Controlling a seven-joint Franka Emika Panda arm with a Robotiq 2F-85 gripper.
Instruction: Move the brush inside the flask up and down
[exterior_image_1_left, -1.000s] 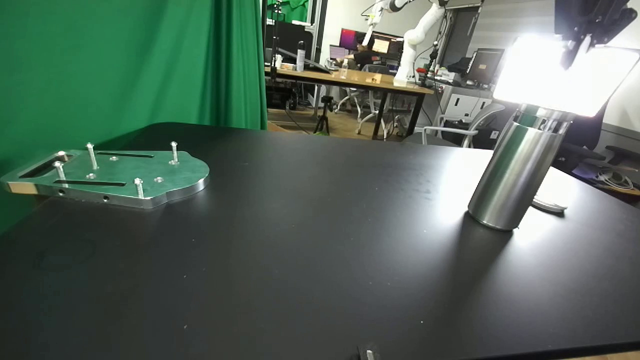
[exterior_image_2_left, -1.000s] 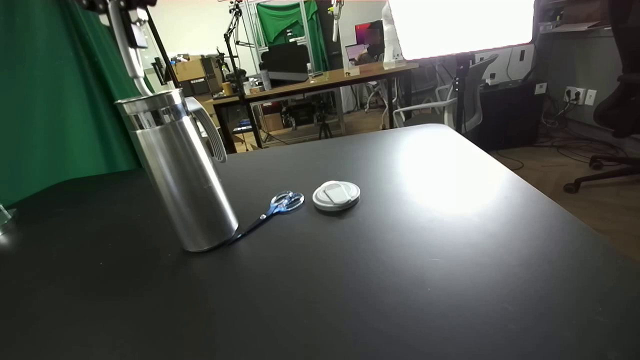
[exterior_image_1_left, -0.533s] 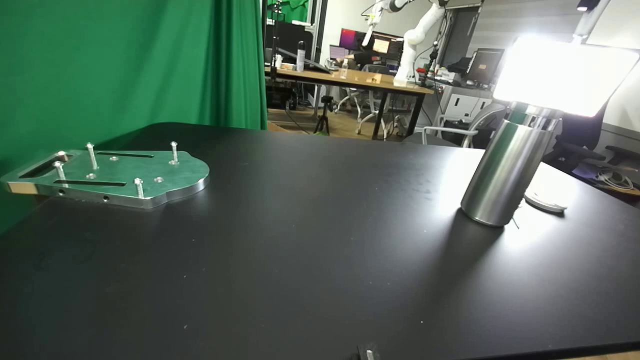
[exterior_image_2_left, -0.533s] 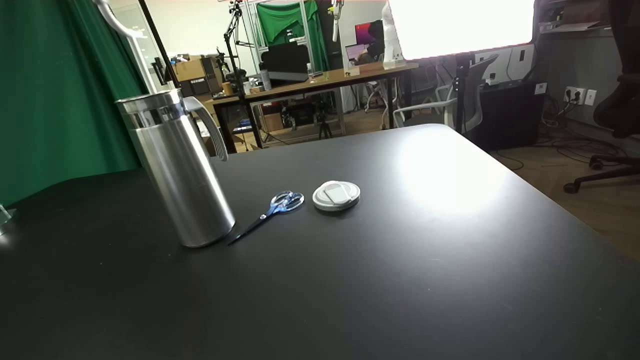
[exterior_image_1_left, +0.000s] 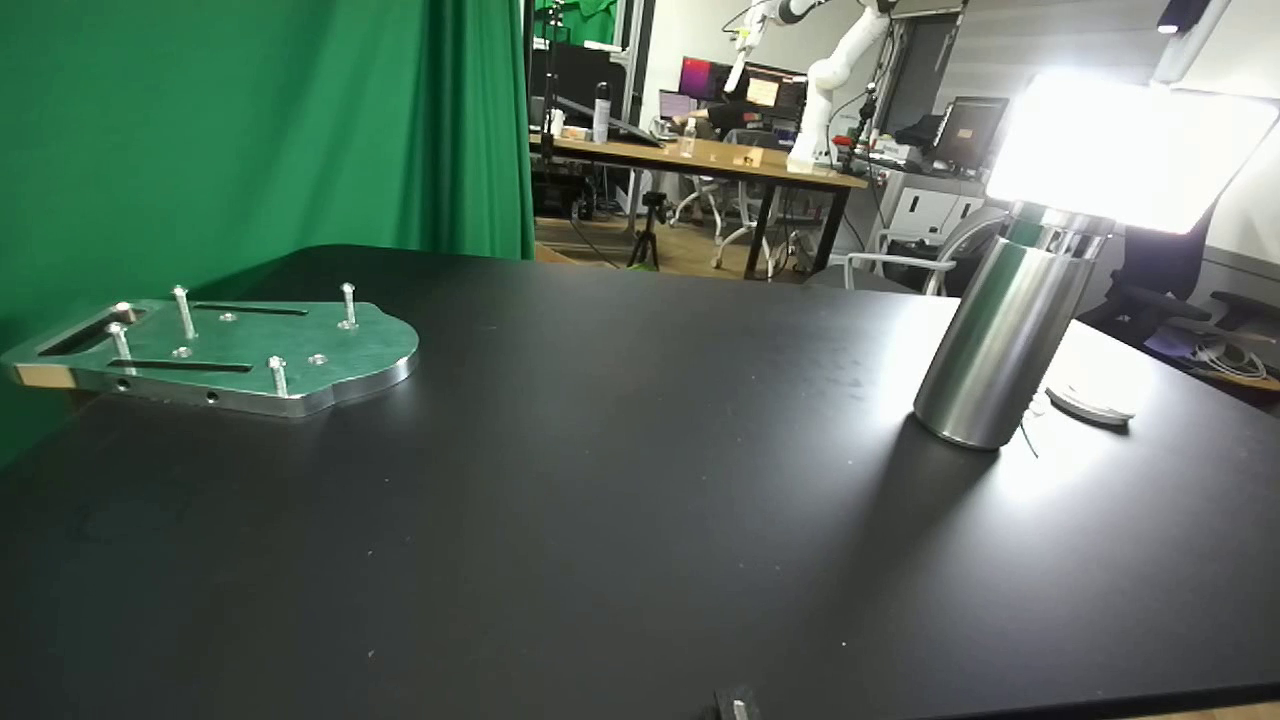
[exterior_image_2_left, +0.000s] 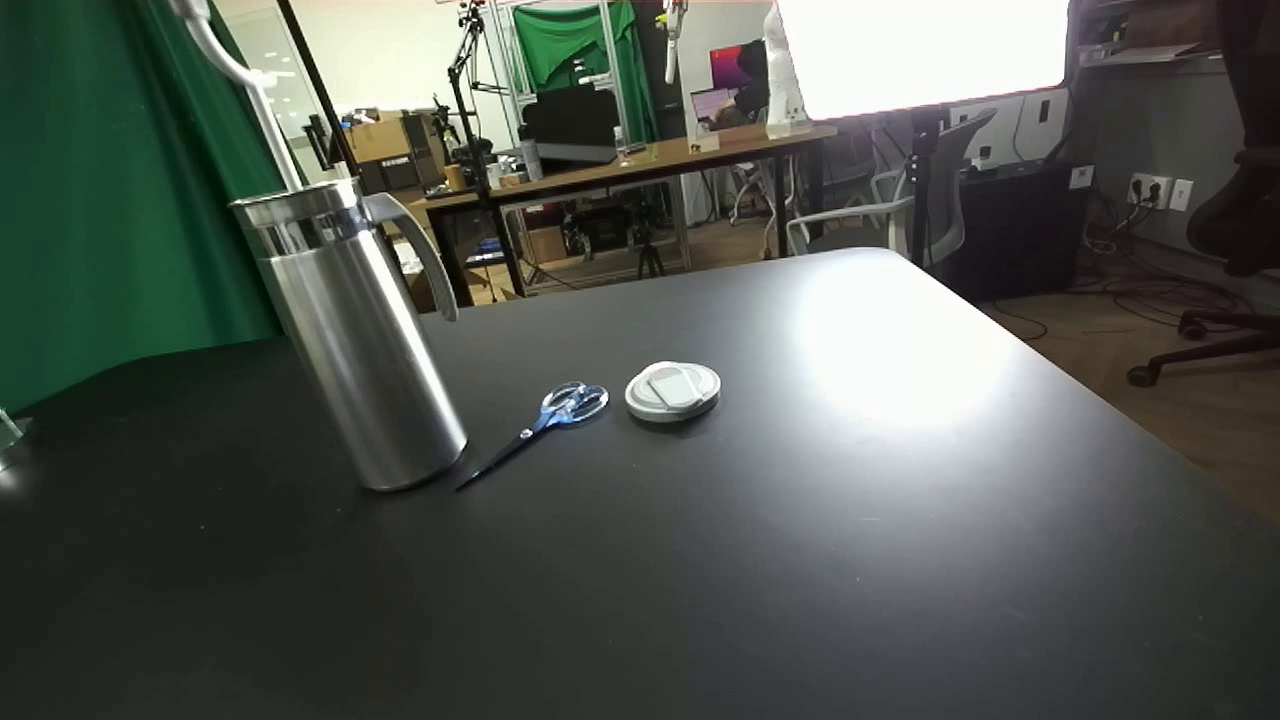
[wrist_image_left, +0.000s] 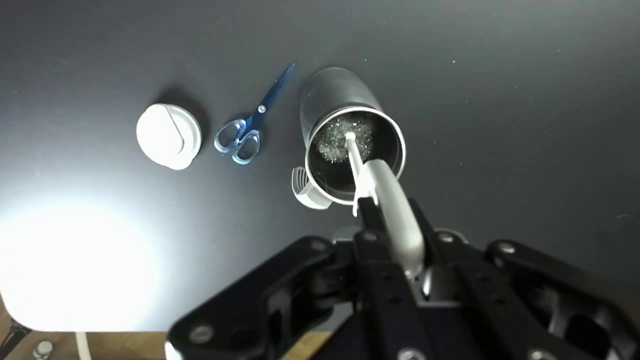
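Blue scissors (wrist_image_left: 257, 117) are lying on the black table (wrist_image_left: 525, 150) between a white lid (wrist_image_left: 160, 135) and the flask (exterior_image_2_left: 355, 350), their clear handles turning toward the lid and their blade tip pointing just beside the flask's base. Well apart from these, a bolt-studded metal plate (exterior_image_1_left: 260, 335) is overhanging the table's edge before a green curtain (exterior_image_1_left: 300, 120). In an exterior view a bright light panel (exterior_image_1_left: 1130, 150) is glaring behind the flask's rim, washing out part of the brush (wrist_image_left: 387, 187).

The flask is standing on the table, looking slanted in both exterior views; whether it is truly tilting cannot be told. Its brushed-silver wall is rising to a polished band and a bright rim, with a pale grey handle (exterior_image_2_left: 425, 258) curving off one side. The brush is reaching down through the open mouth, its thin white stem ending among pale bristles (wrist_image_left: 331, 147) inside. In the wrist view the gripper (wrist_image_left: 392, 207) is holding the brush, its narrowed jaws standing on either side of the thick, curved white grip.
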